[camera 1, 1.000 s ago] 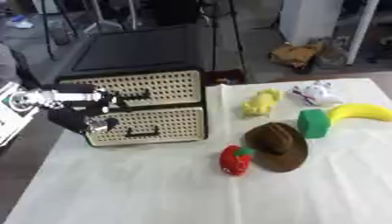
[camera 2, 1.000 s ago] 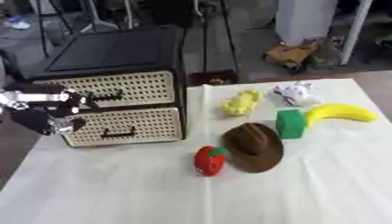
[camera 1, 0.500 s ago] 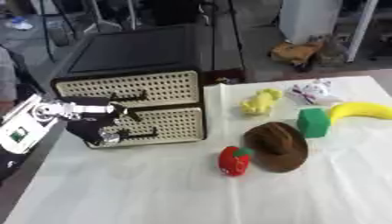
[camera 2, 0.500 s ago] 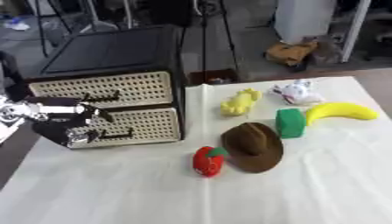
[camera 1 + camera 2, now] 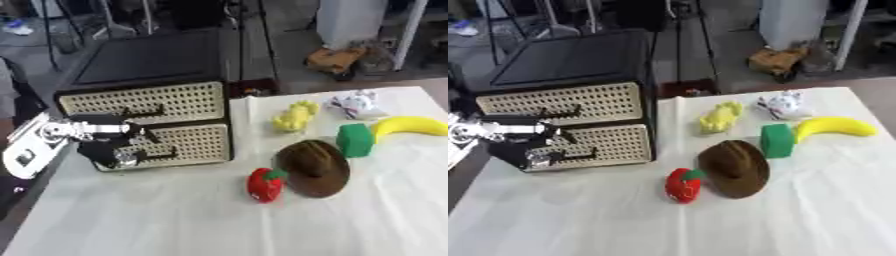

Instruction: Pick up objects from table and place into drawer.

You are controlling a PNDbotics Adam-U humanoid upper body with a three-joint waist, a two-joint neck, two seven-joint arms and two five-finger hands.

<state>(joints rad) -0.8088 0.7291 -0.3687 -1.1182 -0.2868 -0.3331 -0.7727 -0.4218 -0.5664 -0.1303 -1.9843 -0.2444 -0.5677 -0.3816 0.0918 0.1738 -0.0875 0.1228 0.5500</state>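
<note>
drawer unit (image 5: 144,100) left, hat (image 5: 315,167) right

White tablecloth (image 5: 175,220): matt fabric, faintly creased. Drawer cabinet (image 5: 144,100): black matt top, drawer fronts cream perforated panel, black handles. Left hand (image 5: 105,145): black with silver, slightly shiny joints. Banana (image 5: 411,127), strawberry (image 5: 264,184), green block (image 5: 353,140): smooth, plastic-looking. Brown hat (image 5: 315,167): matt, felt-like. Yellow toy (image 5: 296,116): bumpy surface.

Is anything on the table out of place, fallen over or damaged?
Nothing stands out. The brown hat, red strawberry toy, green block, banana, yellow toy and white toy lie apart on the white cloth. Both drawers look closed, with the left hand at the lower one.
</note>
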